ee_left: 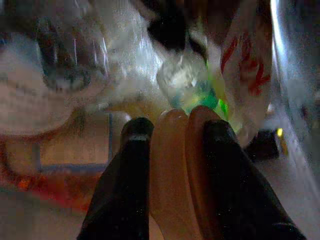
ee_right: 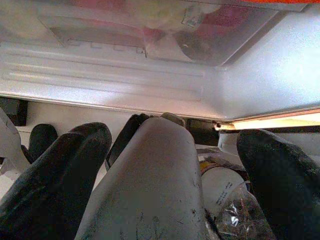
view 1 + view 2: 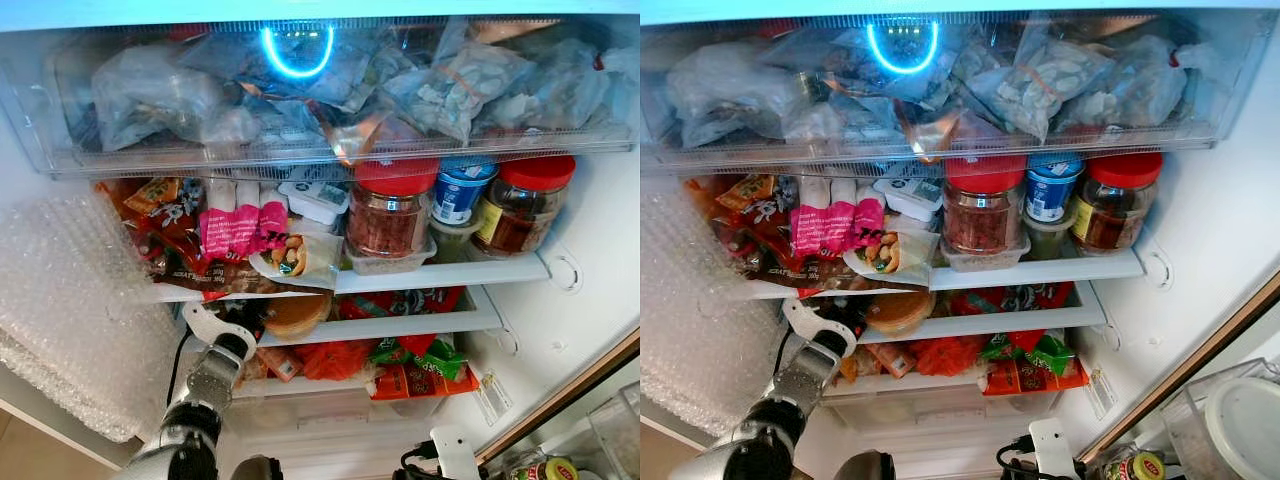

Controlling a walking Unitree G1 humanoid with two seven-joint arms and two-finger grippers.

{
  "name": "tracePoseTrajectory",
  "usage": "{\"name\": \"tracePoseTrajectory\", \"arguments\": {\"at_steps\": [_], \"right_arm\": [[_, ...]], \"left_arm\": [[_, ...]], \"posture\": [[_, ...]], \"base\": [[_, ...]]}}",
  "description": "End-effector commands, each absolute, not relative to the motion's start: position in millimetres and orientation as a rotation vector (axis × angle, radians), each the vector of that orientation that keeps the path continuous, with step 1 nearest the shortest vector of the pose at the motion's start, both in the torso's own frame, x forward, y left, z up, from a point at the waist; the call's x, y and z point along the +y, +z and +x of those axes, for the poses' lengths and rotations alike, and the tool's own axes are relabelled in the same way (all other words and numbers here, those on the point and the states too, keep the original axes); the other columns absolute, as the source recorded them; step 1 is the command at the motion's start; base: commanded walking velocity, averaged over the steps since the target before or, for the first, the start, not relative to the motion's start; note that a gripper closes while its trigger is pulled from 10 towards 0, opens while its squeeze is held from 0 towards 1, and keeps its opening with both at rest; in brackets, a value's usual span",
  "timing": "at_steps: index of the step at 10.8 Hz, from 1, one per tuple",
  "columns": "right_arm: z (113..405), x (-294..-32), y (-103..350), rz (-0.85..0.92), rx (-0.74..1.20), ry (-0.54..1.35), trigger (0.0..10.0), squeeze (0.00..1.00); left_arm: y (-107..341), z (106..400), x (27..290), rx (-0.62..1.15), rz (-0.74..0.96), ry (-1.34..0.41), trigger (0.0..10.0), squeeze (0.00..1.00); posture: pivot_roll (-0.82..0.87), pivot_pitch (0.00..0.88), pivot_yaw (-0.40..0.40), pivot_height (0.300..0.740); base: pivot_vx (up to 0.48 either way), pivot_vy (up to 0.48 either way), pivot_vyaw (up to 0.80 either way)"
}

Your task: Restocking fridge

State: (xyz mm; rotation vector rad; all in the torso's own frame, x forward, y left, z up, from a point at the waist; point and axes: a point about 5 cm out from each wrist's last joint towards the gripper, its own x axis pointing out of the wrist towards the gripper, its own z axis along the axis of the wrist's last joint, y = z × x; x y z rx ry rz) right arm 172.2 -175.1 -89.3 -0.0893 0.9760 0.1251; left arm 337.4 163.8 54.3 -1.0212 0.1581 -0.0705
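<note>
The left pincer (image 3: 232,325) reaches into the fridge's middle shelf (image 3: 420,325), its fingers (image 1: 132,165) clenched on a tan, rounded food item (image 1: 177,165). To finish the placement well, push the item fully past the shelf lip, settle it flat, then release; avoid dragging the red packets (image 3: 405,300) to the right. Above, the red-lidded jars (image 3: 390,210) crowd the upper shelf. The right pincer (image 2: 175,165) hangs low below the fridge; whether it grips anything cannot be told.
</note>
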Motion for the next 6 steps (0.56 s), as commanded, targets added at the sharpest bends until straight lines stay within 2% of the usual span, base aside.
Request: {"name": "tracePoseTrajectory", "arguments": {"at_steps": [1, 6], "right_arm": [[152, -176, -98, -0.068, 1.056, 0.113, 10.0, 0.00], [151, -178, -99, -0.067, 1.060, 0.103, 10.0, 0.00]], "left_arm": [[63, 344, 164, 0.117, -1.032, -0.065, 10.0, 0.00], [61, 345, 154, 0.153, -1.004, -0.086, 10.0, 0.00]], "posture": [[-0.06, 0.040, 0.001, 0.642], [-0.08, 0.047, 0.011, 0.642]], "base": [[0.000, 0.000, 0.00], [0.000, 0.000, 0.00]]}}
